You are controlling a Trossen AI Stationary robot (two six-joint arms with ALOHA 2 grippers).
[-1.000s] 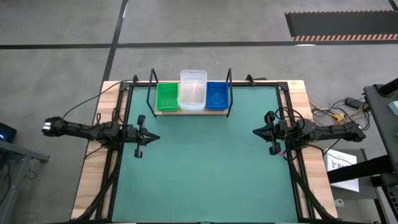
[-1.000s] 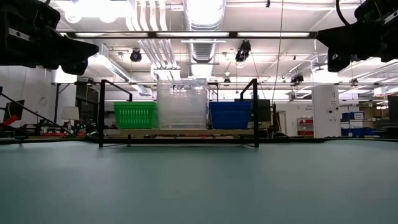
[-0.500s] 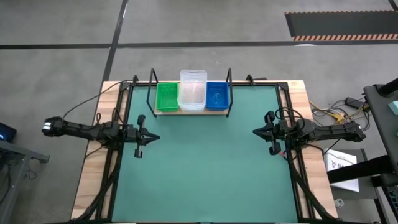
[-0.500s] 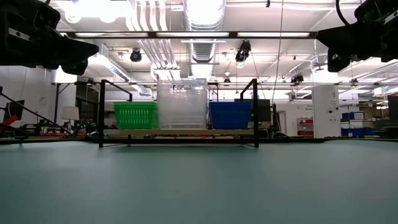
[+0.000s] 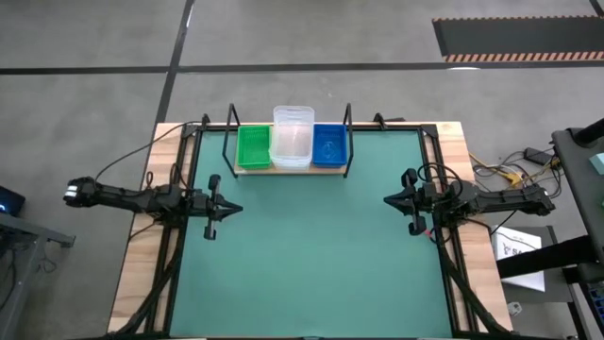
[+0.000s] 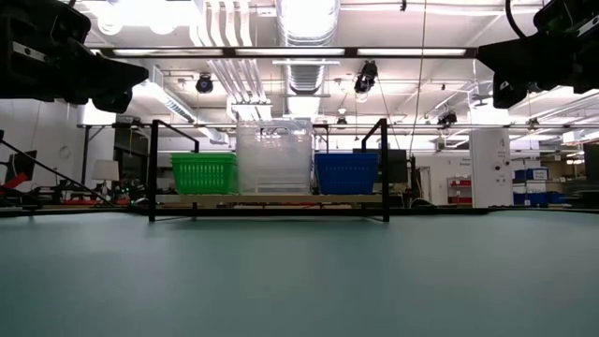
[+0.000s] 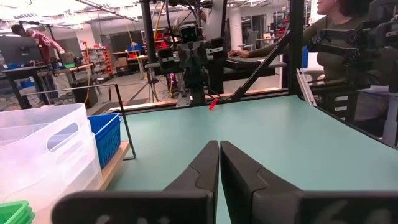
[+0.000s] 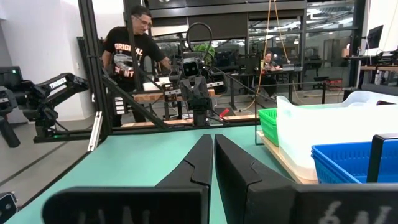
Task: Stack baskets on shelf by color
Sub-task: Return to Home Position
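Shelf [image 5: 291,170] stands at the far edge of the green mat [image 5: 311,264], midway between the two arms and well apart from both grippers. On its light wooden board three stacks sit side by side and touching. The green stack [image 5: 253,147] is on the left arm's side, the clear stack [image 5: 293,138] in the middle and the blue stack [image 5: 328,144] on the right arm's side. Black wire uprights [image 6: 153,168] close both ends.

In the low view the clear stack [image 6: 273,157] rises well above the green stack [image 6: 205,173] and the blue stack [image 6: 346,173], which are level with each other. The green and blue stacks show perforated or slotted walls. How many baskets are nested in each stack cannot be counted.

The left gripper [image 5: 229,209] hangs above the mat's left edge, pointing inward toward the table's middle. The right gripper [image 5: 389,199] mirrors it at the right edge. In the left wrist view the left gripper [image 7: 219,163] has its two dark fingers pressed together with only a thin seam between them, holding nothing. The right gripper [image 8: 213,158] is clenched the same way, also empty. Neither touches the shelf, a basket or the mat.
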